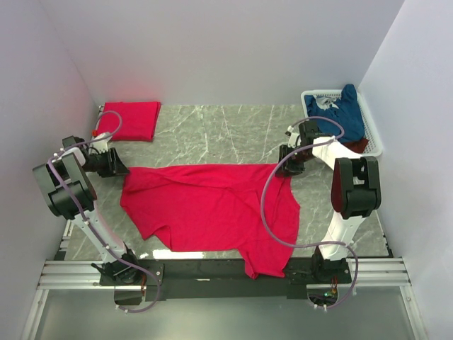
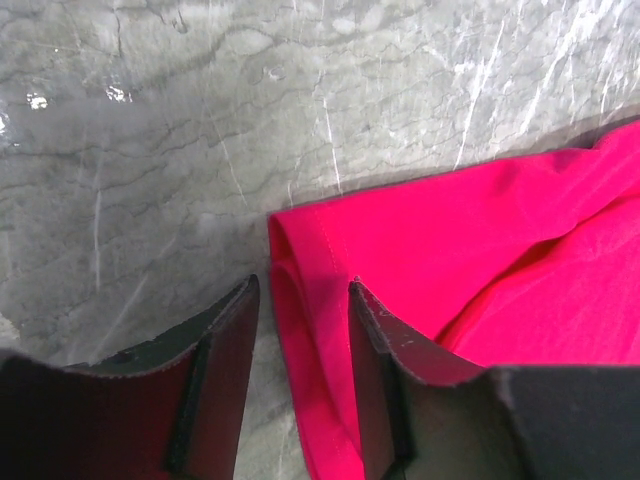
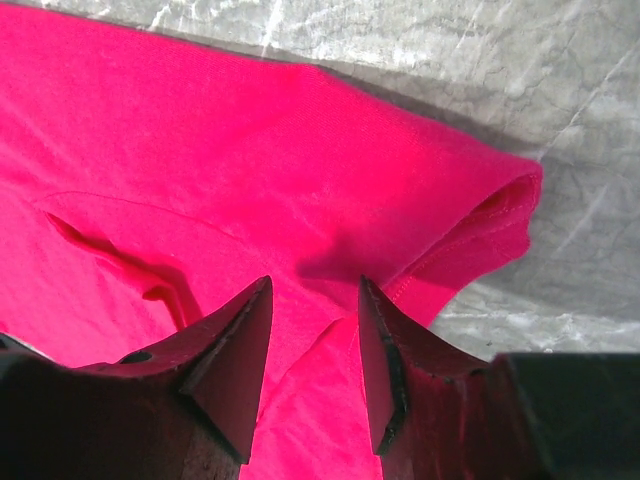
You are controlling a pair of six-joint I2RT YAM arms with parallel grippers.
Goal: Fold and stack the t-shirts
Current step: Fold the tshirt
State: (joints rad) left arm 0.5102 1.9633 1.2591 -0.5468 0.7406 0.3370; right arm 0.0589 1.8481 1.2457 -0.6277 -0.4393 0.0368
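A bright red t-shirt (image 1: 212,212) lies spread and partly folded over on the marble table, one part hanging over the near edge. My left gripper (image 1: 117,168) is open at the shirt's left corner; in the left wrist view the hemmed corner (image 2: 310,290) lies between the open fingers (image 2: 385,345). My right gripper (image 1: 287,168) is open at the shirt's right corner; in the right wrist view red cloth (image 3: 320,200) lies under and between the fingers (image 3: 240,340). A folded red t-shirt (image 1: 129,120) lies at the back left. A navy blue t-shirt (image 1: 345,113) fills a white basket.
The white basket (image 1: 374,131) stands at the back right, with a bit of darker red cloth (image 1: 359,145) in it. White walls close in left, back and right. A metal rail (image 1: 226,273) runs along the near edge.
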